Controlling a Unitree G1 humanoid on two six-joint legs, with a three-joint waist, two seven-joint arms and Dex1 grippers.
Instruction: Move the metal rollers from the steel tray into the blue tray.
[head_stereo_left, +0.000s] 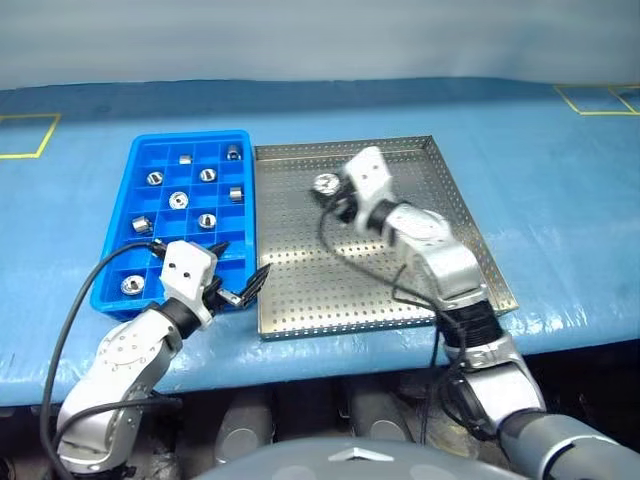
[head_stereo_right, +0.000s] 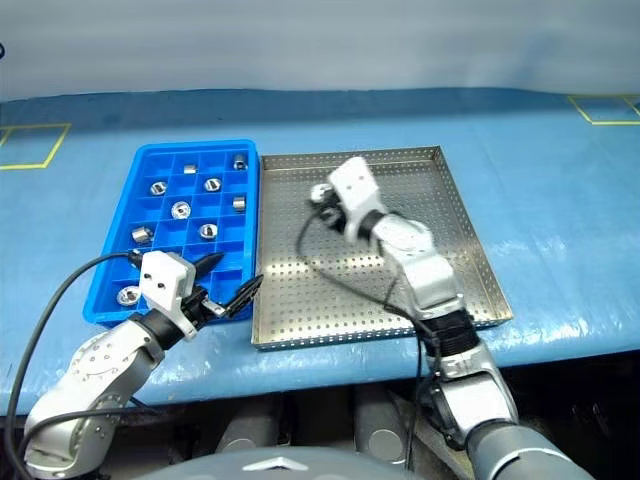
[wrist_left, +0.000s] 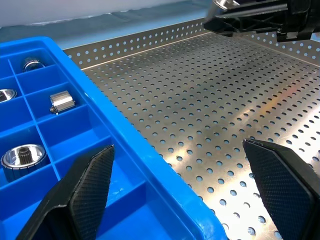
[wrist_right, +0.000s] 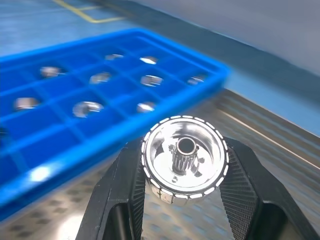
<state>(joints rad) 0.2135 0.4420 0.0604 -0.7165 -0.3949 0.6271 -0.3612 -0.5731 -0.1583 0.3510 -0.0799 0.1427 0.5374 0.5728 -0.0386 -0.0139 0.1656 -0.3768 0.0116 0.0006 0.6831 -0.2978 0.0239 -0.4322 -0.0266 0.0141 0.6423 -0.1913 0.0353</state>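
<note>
My right gripper (head_stereo_left: 328, 192) is shut on one shiny metal roller (wrist_right: 184, 159) and holds it in the air over the far left part of the steel tray (head_stereo_left: 340, 290), near the blue tray (head_stereo_left: 137, 152). The steel tray's perforated floor is otherwise bare where I can see it. Several metal rollers (head_stereo_left: 179, 199) lie in separate compartments of the blue tray. My left gripper (head_stereo_left: 243, 262) stands open and empty at the near right corner of the blue tray, one finger (wrist_left: 90, 185) over a blue compartment and the other over the steel tray.
Both trays lie side by side on a table with a blue cover (head_stereo_left: 560, 200). Yellow tape marks (head_stereo_left: 30, 135) show at the far left and far right corners. The table's front edge (head_stereo_left: 320, 350) runs just in front of the steel tray's near rim.
</note>
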